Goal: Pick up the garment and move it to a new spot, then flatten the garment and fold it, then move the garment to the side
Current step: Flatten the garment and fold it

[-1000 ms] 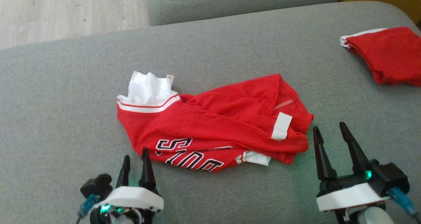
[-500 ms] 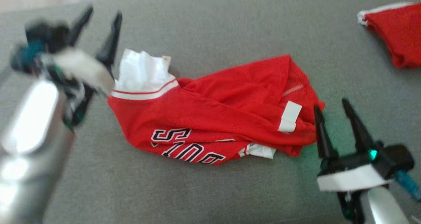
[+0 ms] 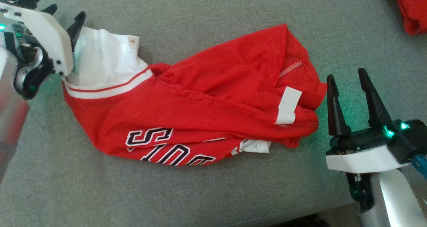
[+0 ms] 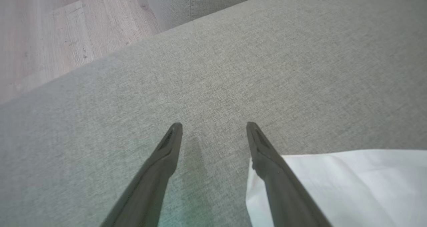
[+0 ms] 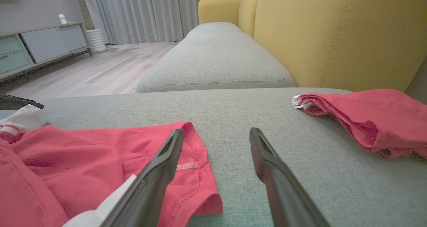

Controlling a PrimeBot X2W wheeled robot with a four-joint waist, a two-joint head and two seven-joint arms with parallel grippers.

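The red jersey (image 3: 200, 100) is lying crumpled in the middle of the grey sofa cushion (image 3: 213, 193). It is bunched lengthwise, with its white inner fabric (image 3: 100, 63) spilling out at the robot's left end and a white tab (image 3: 287, 105) showing near the right end. Dark-outlined lettering (image 3: 160, 147) is peeking out along the near edge. A second red garment (image 3: 413, 10) is sitting well apart at the far right.

The left tool (image 3: 65, 15) is hanging at the white end, released and holding nothing. In its wrist view one finger is crossing the edge of the white fabric while the other is pointing over bare cushion. The right tool (image 3: 346, 74) is waiting just beside the jersey's right end, also released and empty, with one finger overlapping the stitched hem in its wrist view.

The jersey is looking thin, light and limp, so it will probably sag and drape from wherever it is pinched, and loose layers may slide apart. Nothing about it seems fragile. The firmer places to take hold are likely the striped white band at the left end and the stitched hem at the right. Pinching only the top layer risks leaving the rest dragging, so pressing the fingers slightly into the soft cushion to gather several layers seems wise.
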